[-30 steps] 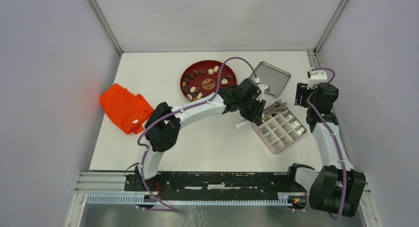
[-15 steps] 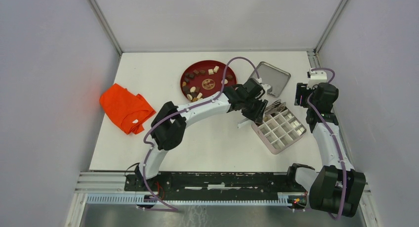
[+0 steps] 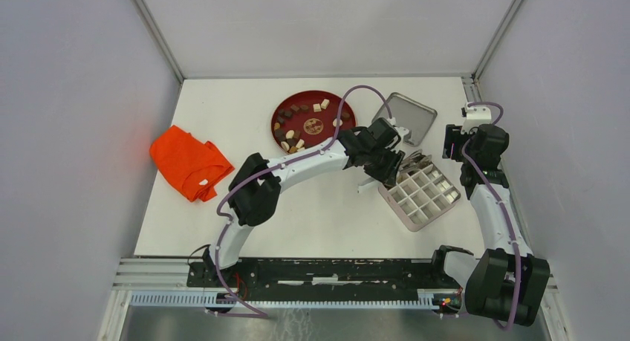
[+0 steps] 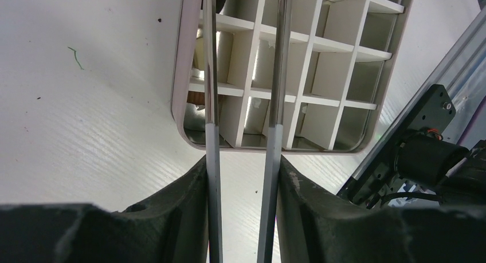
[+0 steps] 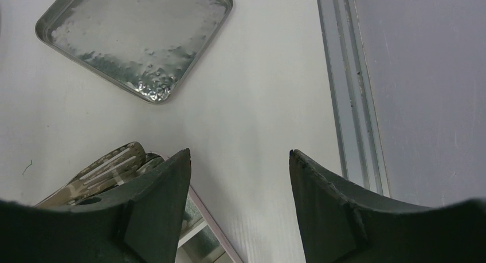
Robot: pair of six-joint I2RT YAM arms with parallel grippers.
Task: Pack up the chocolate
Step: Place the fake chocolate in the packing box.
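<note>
The chocolate (image 3: 290,135) lies as several small brown and cream pieces on the red plate (image 3: 312,93) at the back middle. My left gripper (image 3: 386,166) (image 4: 242,160) is shut on metal tweezers (image 4: 211,74). Their two arms reach out over the near left corner of a pink-rimmed white grid box (image 3: 423,196) (image 4: 269,149). A small brown bit shows in one left cell, too hidden to name. My right gripper (image 3: 455,143) (image 5: 239,154) hangs open and empty above the table, just behind the box.
A square silver tray (image 3: 412,118) (image 5: 137,39) sits behind the box. An orange cloth (image 3: 189,161) lies at the left. Slotted metal tips (image 5: 109,165) show at the box's far corner. A metal rail (image 5: 349,91) and the wall bound the right side.
The left arm has barely moved, still holding the tweezers over the box. The right arm has not moved.
</note>
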